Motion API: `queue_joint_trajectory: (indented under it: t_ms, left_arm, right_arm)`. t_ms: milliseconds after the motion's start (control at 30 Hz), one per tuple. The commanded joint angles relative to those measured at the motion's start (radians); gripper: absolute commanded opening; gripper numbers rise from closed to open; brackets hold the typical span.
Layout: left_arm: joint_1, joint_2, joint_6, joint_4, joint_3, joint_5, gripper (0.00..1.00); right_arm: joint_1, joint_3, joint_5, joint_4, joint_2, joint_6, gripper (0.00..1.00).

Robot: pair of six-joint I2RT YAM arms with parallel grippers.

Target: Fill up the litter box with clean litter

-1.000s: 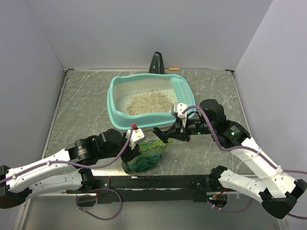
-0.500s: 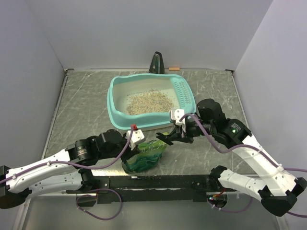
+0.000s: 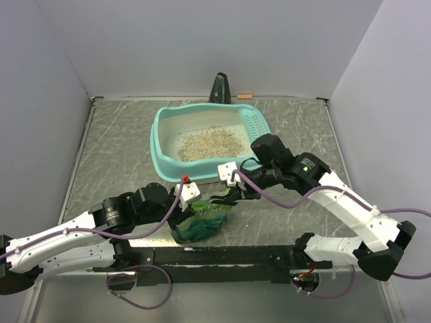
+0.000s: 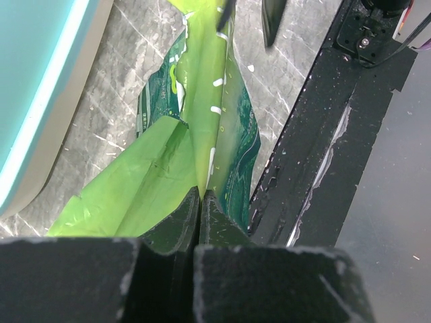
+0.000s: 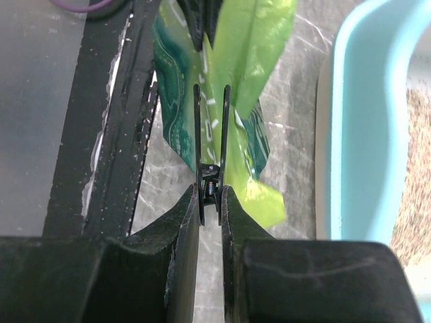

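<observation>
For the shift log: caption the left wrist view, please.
Left gripper shut on the green bag's edge, beside the teal litter box.

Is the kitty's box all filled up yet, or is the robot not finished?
The litter is in, but the robot isn't finished. Done: a heap of clean litter lies in the litter box, covering only its middle. In hand: the left gripper pinches the top of the green bag, and the right gripper holds an open black clip above that fold. Left: probably clipping the bag shut.
</observation>
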Motion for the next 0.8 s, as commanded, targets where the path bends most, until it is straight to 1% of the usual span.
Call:
queue_joint_trajectory:
  t_ms: [0,200,533,767]
  left_arm:
    - [-0.002,-0.026,-0.012,0.019,0.004,-0.003,0.01]
    - [-0.002,-0.034,-0.012,0.021,0.002,-0.003,0.01]
    - [-0.002,-0.04,-0.014,0.022,0.001,0.0,0.01]
    - [-0.002,-0.051,-0.018,0.025,-0.002,-0.006,0.01]
  right_arm:
    - [0.032,0.055,-0.044,0.022,0.021,-0.078,0.0]
    - [0.05,0.041,-0.11,0.1,0.025,-0.078,0.0]
    - [0.055,0.014,-0.132,0.205,0.054,-0.078,0.0]
    - [0.055,0.009,-0.164,0.203,0.094,-0.08,0.0]
